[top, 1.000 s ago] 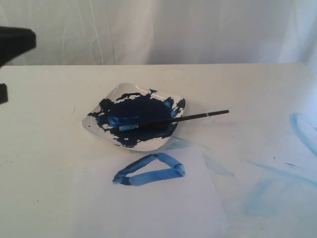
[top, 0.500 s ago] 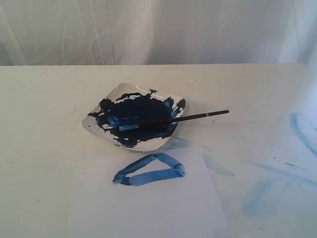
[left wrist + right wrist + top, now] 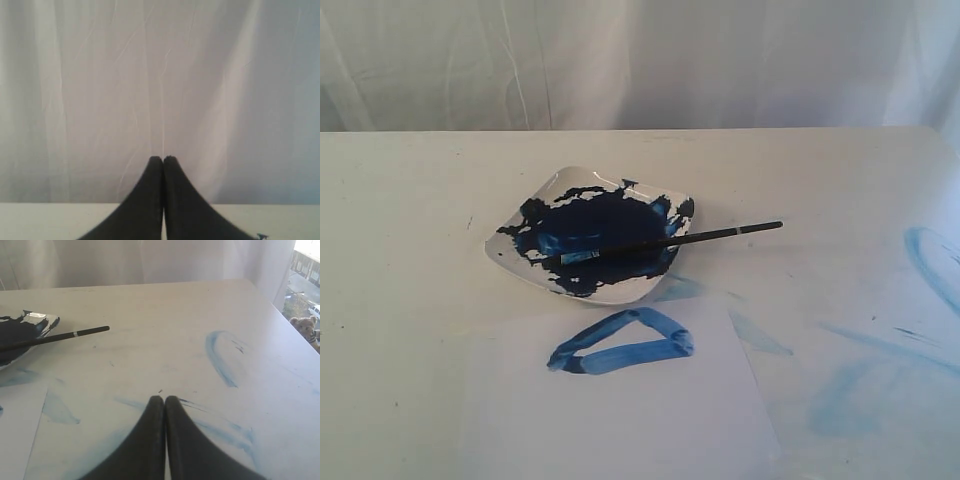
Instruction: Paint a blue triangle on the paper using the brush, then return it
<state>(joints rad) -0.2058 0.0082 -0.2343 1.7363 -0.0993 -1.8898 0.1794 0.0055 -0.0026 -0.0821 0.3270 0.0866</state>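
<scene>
You have:
- One brush (image 3: 660, 241), lying across the dish (image 3: 620, 293), bristles in the dark paint, handle jutting past the rim.
- One blue triangle (image 3: 620, 355), on the paper (image 3: 620, 425) at its edge nearest the dish.
- Left jaws: pressed together, empty.
- Right jaws: pressed together, empty, above the smeared surface (image 3: 420, 220).

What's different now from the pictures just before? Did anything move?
The black arm piece that poked in at the left edge of the exterior view a second ago has pulled back out of sight. Nothing was picked up or let go. The brush lies across the dish as before, and the blue triangle on the paper looks the same.
</scene>
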